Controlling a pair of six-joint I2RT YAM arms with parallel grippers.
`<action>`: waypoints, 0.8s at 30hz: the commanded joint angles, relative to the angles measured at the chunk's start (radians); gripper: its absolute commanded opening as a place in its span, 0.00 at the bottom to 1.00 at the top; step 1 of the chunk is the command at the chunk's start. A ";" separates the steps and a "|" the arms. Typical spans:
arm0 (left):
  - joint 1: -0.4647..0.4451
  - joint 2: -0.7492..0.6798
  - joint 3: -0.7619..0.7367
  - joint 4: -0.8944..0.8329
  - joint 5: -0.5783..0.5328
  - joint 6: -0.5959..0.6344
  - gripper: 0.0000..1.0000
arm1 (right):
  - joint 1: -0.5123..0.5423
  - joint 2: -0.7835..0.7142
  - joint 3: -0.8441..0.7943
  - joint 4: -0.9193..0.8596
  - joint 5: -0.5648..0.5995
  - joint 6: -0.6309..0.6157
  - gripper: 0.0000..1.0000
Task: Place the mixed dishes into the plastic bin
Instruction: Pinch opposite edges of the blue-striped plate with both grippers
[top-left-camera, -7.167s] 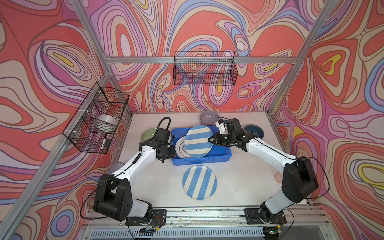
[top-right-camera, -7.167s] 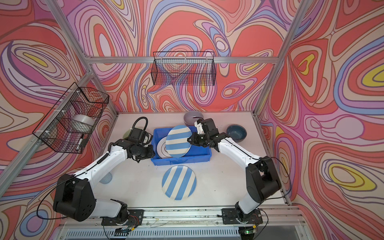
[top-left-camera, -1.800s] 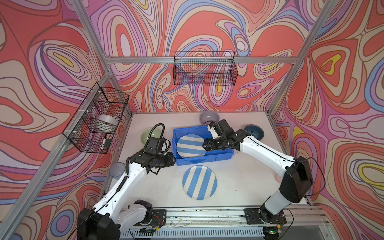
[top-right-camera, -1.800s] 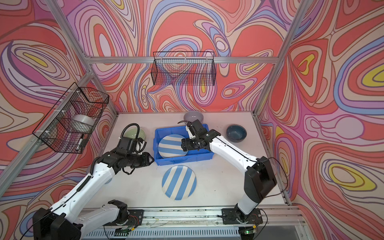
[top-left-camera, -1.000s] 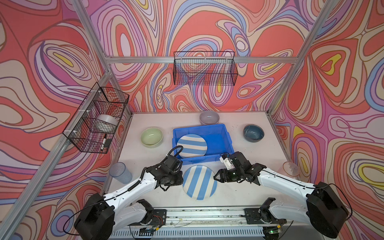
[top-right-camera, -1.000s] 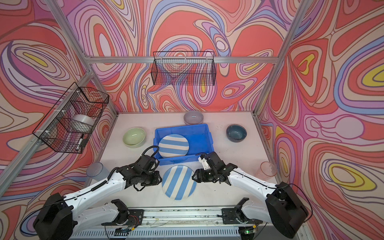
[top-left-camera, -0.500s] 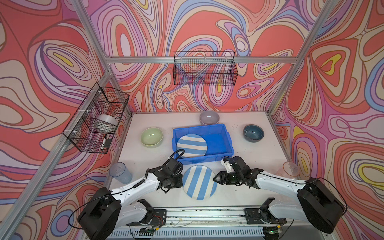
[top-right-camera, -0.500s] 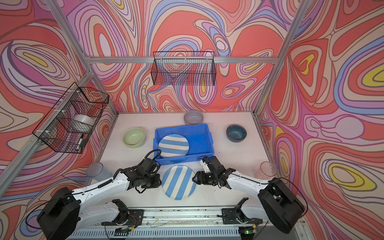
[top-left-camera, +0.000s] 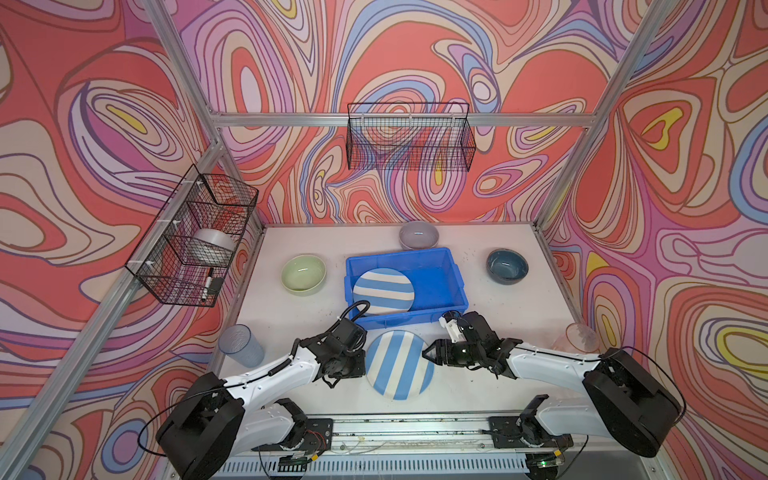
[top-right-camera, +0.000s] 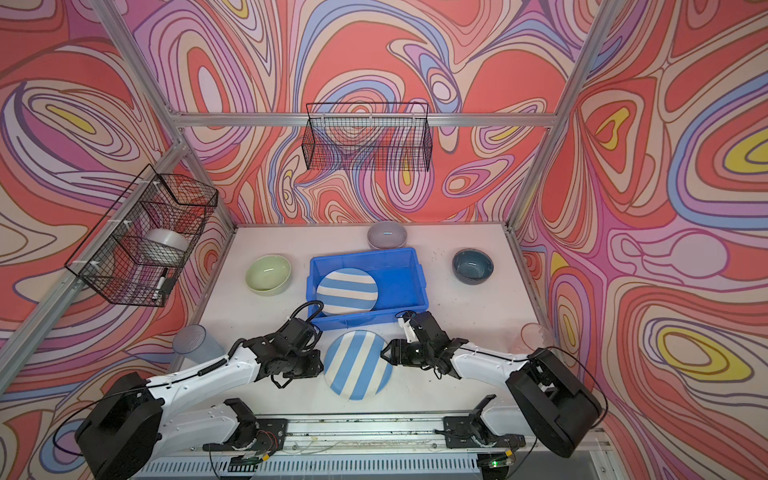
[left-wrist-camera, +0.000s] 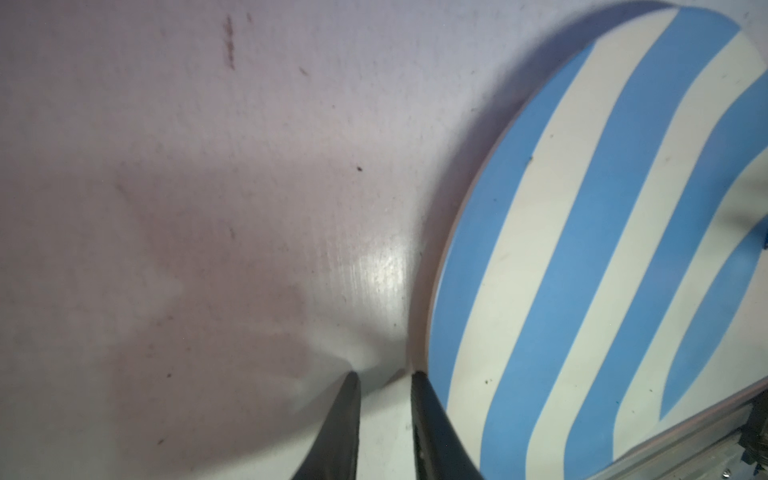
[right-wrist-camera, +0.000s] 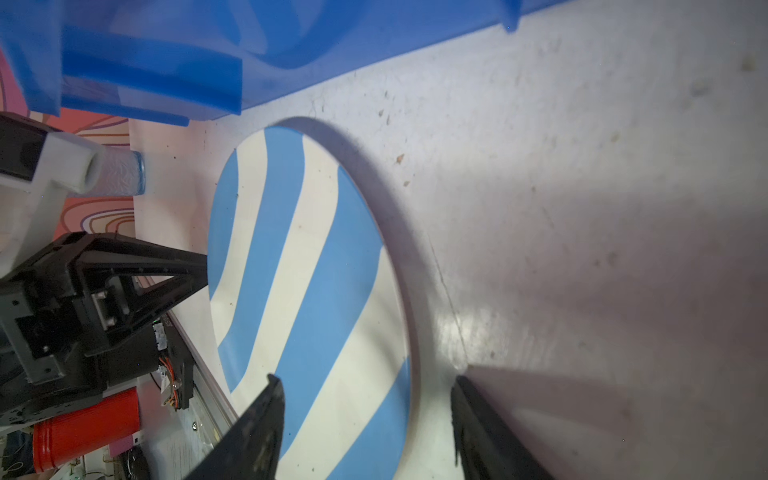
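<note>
Seven seconds ago the right pincer (top-left-camera: 428, 358) held a tilted blue-and-white striped round plate over the bright blue rectangular plastic bin (top-left-camera: 436, 276). That binned plate (top-left-camera: 383, 295) now lies flat on a white plate in the bin, toward its left end, and both arms have swung down to the front of the white worktop (top-left-camera: 286, 320), flanking the second striped plate (top-left-camera: 400, 364), which has not moved. The count: two striped plates, one in the bin and one out; three bowls outside it, a glossy pale green bowl (top-left-camera: 303, 274) to its left, a lilac bowl (top-left-camera: 419, 235) behind it and a teal bowl (top-left-camera: 507, 266) to its right; two translucent tumblers, the blue tumbler (top-left-camera: 241, 345) at the worktop's left edge and the pink tumbler (top-left-camera: 582, 337) at its right; two black wire mesh baskets (top-left-camera: 409, 141) on the walls. In the right wrist view the right pincer's fingers (right-wrist-camera: 262, 419) are spread, straddling the second plate's thin rim, one over its matte stripes, one over the scuffed worktop, gripping nothing. In the left wrist view the left pincer (left-wrist-camera: 382, 378) shows only a narrow slit between its black fingers, nothing in it; one finger seems to touch the plate's rim, though the close, blurred view leaves that unsure.
</note>
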 joint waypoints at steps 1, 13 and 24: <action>-0.005 -0.038 0.003 -0.044 -0.038 -0.017 0.30 | 0.004 0.024 -0.016 -0.021 0.012 0.004 0.65; -0.005 -0.031 -0.002 0.002 0.012 0.012 0.25 | 0.004 0.055 -0.007 -0.010 0.002 0.005 0.65; -0.006 0.029 -0.019 0.041 0.012 0.011 0.22 | 0.004 0.067 -0.014 0.023 -0.041 0.014 0.64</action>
